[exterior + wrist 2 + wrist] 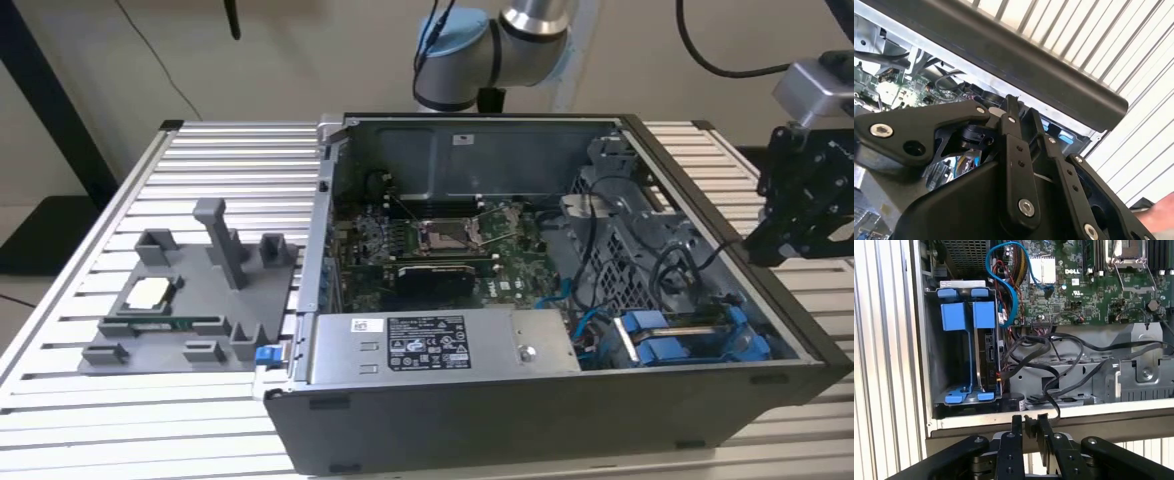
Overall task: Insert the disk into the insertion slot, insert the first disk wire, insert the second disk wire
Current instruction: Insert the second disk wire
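Disk (pixel 695 330) at the case's (pixel 534 430) near corner, exterior view's right. First wrist view: it stands in the slot (pixel 936 365); gripper (pixel 1027 422) outside the case, jaws part open, empty. Black cables (pixel 1054 371) crowd the slot, so you'd likely snag one.

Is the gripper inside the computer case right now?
No, in the exterior view the gripper hangs outside the computer case, beyond its wall on the exterior view's right.

Exterior view looks down into computer case (pixel 534 425), both wrist views close behind hand (pixel 1029 419), over case rim
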Tool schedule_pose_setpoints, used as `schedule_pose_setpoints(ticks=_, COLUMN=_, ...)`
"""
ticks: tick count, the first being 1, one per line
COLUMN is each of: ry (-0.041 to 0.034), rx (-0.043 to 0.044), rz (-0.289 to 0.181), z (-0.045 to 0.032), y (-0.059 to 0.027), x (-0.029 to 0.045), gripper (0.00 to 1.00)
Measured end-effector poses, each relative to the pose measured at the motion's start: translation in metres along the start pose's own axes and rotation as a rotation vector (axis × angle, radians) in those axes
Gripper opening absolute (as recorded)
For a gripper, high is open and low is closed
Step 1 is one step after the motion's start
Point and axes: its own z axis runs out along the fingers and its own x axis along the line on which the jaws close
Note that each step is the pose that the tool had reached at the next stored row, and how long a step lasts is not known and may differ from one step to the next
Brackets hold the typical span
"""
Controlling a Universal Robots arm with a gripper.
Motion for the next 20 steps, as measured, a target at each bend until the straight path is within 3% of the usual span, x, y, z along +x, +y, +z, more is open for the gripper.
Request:
schedule_pose_setpoints(ticks=3, ry=-0.0052, rx=0.0001, rz=0.006, z=0.0021, y=-0.0001, x=0.0002, gripper=0.27)
schedule_pose_setpoints(ticks=6, ry=-0.0309, rx=-0.0036, rz=0.011, z=0.0023, y=0.0, x=0.0002, gripper=0.27)
schedule_pose_setpoints(ticks=7, ry=-0.0344, rx=-0.0043, rz=0.012, z=0.0023, y=0.0, x=0.0002, gripper=0.27)
schedule_pose_setpoints(ticks=10, ry=-0.0349, rx=-0.0047, rz=0.012, z=0.0023, y=0.0, x=0.0002, gripper=0.25)
schedule_pose_setpoints(ticks=12, ry=-0.0347, rx=-0.0054, rz=0.013, z=0.0023, y=0.0001, x=0.0003, gripper=0.16)
schedule_pose_setpoints(ticks=20, ry=-0.0344, rx=-0.006, rz=0.013, z=0.002, y=0.0016, x=0.0004, gripper=0.16)
